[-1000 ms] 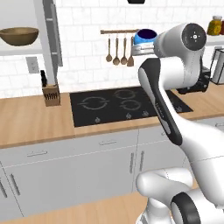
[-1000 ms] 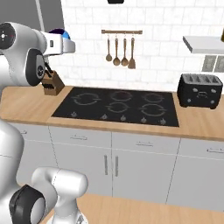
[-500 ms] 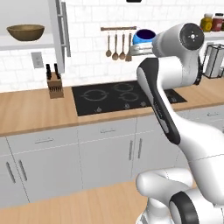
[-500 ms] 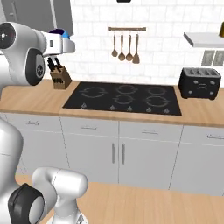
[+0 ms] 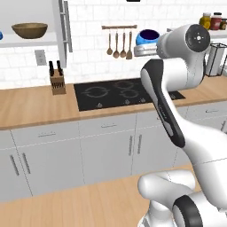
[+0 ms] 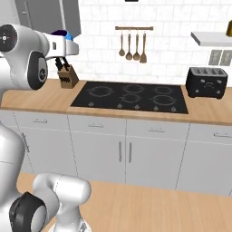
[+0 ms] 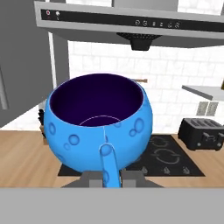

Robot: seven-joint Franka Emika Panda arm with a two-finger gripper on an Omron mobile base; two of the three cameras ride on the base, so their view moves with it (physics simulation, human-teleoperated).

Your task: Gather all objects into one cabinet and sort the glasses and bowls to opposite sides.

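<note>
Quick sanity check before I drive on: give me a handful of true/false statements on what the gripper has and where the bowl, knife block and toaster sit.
1. The gripper is shut on a blue vessel. True.
2. The blue vessel hangs upside down. False: its dark opening faces up in the hand view.
3. The wooden bowl sits on the counter beside the hob. False: it rests up in the wall cabinet, above the counter.
4. A knife block stands on the wooden counter, left of the black hob. True.
5. The toaster sits on top of the hob. False: it stands on the counter to the hob's right.
</note>
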